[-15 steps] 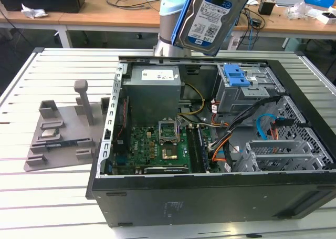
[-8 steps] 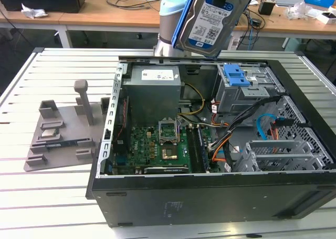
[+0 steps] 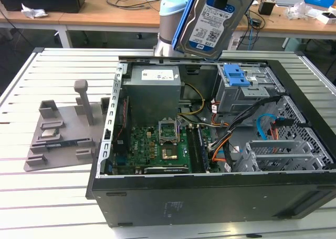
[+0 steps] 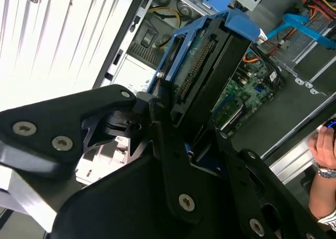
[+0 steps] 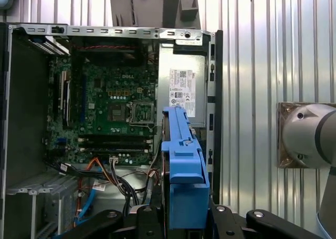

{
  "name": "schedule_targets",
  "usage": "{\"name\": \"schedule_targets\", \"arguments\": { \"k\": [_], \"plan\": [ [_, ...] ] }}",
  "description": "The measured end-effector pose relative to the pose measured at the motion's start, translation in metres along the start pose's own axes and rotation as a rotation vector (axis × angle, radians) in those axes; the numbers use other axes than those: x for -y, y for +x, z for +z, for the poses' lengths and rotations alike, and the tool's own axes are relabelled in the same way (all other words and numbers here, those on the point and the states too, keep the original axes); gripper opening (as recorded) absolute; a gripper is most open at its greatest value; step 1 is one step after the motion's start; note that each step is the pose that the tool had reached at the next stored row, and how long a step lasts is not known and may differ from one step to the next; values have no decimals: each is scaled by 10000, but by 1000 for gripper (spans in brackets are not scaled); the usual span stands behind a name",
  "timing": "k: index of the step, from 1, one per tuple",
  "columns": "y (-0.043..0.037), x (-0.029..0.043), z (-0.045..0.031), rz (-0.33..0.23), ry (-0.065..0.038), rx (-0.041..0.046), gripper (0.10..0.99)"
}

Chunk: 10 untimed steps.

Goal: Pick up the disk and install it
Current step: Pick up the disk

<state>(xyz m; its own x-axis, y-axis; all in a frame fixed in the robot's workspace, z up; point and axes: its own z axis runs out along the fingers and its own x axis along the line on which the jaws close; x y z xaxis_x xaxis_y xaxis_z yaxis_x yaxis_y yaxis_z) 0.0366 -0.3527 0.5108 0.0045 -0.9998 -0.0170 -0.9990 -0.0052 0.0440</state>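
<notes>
In the exterior view the disk [image 3: 214,19] hangs in the air above the open computer case [image 3: 210,197], clear of everything inside it; its labelled face is turned towards the camera, and its long axis runs up and down, with the upper end leaning towards the exterior view's right. Directly under its lower edge lie the grey power-supply box [image 3: 154,92] and, a little further to the exterior view's right, the drive cage [image 3: 252,92] with its blue latch plate [image 3: 234,75]. As I judge it, installing turns on this relation: the cage is below the disk and slightly to that side, well apart from it. The light-blue arm [image 3: 170,18] stands behind the case; a grey tray [image 3: 60,131] rests on the slatted table [image 3: 42,197] beside it.

In the second wrist view the gripper [image 4: 191,128] is closed on the disk [image 4: 210,65]; the black fingers [image 4: 167,144] clamp its blue carrier from both sides, and the drive's connector edge points up, towards the wrist; a person's hand [image 4: 321,144] shows at the picture's border.

In the first wrist view the disk [image 5: 184,165] appears edge-on, held between the fingers, with its blue carrier uppermost; beneath it lie the power-supply box [image 5: 181,94] and the motherboard [image 5: 113,105].
</notes>
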Motion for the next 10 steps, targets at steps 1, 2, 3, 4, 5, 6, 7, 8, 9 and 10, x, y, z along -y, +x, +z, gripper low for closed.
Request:
{"name": "schedule_targets", "arguments": {
  "k": [1, 2, 3, 4, 5, 6, 7, 8, 9, 10],
  "plan": [
    [10, 0, 0, 0, 0, 0, 365],
    [24, 0, 0, 0, 0, 0, 365],
    [32, 0, 0, 0, 0, 0, 365],
    [49, 0, 0, 0, 0, -1, 365],
    [63, -1, 1, 1, 0, 1, 365],
    [70, -1, 1, 1, 0, -1, 365],
    [78, 0, 1, 0, 0, 0, 365],
    [95, -1, 1, 0, 0, 0, 365],
    [103, -1, 1, 0, 0, 0, 365],
    [115, -1, 1, 0, 0, -1, 365]
  ]
}}
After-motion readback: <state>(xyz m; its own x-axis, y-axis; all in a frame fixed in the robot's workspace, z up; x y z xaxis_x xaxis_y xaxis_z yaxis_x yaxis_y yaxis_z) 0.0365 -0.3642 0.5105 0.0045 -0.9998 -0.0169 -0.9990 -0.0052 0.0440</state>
